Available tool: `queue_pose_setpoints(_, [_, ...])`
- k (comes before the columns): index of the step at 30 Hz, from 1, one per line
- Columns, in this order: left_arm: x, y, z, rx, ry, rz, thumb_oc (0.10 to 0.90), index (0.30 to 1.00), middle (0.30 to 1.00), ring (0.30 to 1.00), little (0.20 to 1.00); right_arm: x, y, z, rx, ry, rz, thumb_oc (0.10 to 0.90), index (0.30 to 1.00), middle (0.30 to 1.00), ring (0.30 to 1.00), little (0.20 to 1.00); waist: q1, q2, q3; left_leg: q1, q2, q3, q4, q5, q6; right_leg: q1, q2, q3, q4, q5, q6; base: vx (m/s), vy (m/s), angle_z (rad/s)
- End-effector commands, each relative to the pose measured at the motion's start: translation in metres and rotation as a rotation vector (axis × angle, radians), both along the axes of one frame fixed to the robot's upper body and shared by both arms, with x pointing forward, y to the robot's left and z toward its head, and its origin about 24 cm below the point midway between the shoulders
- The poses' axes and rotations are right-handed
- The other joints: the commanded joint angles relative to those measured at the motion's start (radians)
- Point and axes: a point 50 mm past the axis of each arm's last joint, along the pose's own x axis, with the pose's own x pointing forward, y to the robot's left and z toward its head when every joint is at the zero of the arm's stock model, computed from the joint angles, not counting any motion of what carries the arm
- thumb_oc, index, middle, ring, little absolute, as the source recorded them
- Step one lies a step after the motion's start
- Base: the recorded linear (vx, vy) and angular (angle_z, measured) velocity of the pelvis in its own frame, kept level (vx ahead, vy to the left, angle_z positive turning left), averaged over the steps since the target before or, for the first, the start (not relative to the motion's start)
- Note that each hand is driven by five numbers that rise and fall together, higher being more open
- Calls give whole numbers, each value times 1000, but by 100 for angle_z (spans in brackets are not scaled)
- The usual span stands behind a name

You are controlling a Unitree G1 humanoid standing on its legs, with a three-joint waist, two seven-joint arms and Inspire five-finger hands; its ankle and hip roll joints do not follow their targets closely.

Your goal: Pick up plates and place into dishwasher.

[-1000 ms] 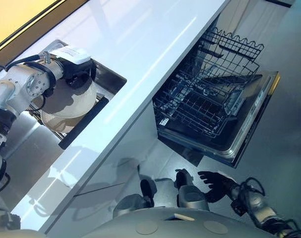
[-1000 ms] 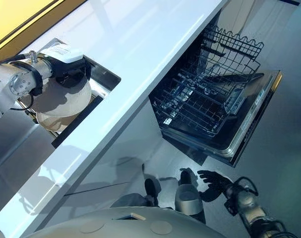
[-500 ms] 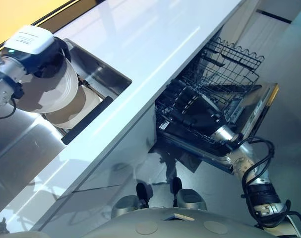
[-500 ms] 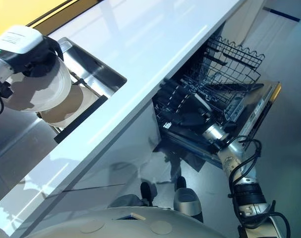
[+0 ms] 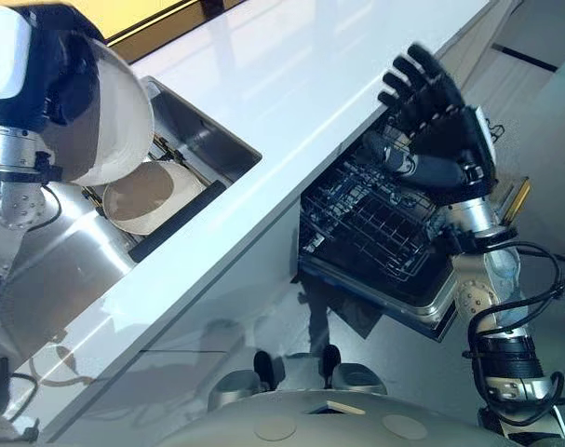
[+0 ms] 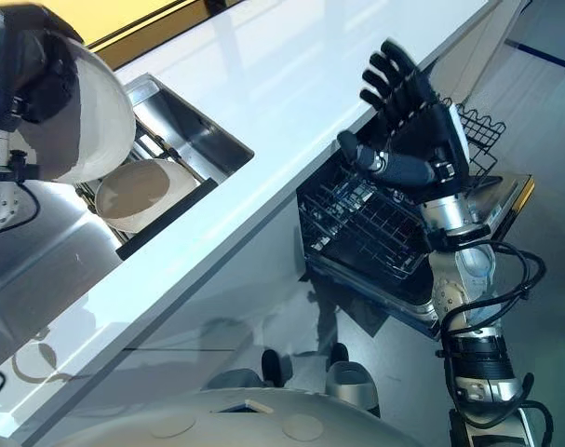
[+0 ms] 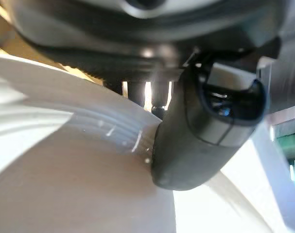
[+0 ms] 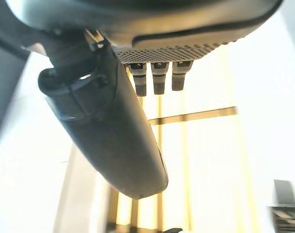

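Plate (image 5: 110,121) pinched in left hand (image 5: 40,84) above sink (image 5: 203,149); second plate (image 5: 147,191) inside. Right hand (image 5: 440,130), fingers (image 5: 417,79) spread, before dishwasher rack (image 5: 375,223).

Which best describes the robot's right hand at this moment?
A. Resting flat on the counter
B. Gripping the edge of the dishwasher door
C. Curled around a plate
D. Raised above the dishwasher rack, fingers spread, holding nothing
D: the right hand is up in front of the counter edge, above the dishwasher rack, its fingers straight and spread with nothing in them; the left hand holds the plate.
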Motion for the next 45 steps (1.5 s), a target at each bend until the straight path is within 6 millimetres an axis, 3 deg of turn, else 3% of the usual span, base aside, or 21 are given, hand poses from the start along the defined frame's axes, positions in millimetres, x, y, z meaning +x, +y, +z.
queue_pose_setpoints(1, [-14,6,49,-124,-415,9,100,300,300,300,200,0,31,51,70,-222,150,800,900,900,900,900,3,17,-146,-3,-70,-31,2,-113,46,-37,46,-21,121,-149,12,-50,-25,2])
queue_pose_setpoints(8, [0,-24,38,-285,-606,-111,100,300,300,300,200,9,78,58,33,-233,222,800,900,900,900,900,13,0,-163,-10,-69,-37,2,-99,37,-34,49,-19,106,-137,2,-13,-11,1])
queue_pose_setpoints(19, [2,-70,12,-571,-745,-304,100,300,300,300,200,12,110,61,59,-265,126,800,900,900,900,900,26,-18,-174,-8,-69,-54,2,-96,32,-25,53,-10,97,-137,-3,0,0,0])
queue_pose_setpoints(31, [5,-108,3,-594,-680,-381,100,300,300,300,200,12,135,55,168,-126,257,800,900,900,900,900,22,-28,-171,-7,-69,-57,2,-97,33,-24,59,0,94,-132,-5,0,0,0])
queue_pose_setpoints(45, [6,-142,-11,-578,-589,-515,100,300,300,300,200,8,146,54,217,-121,275,800,900,900,900,900,23,-32,-173,-8,-69,-63,2,-98,35,-22,64,2,92,-132,-5,0,0,0])
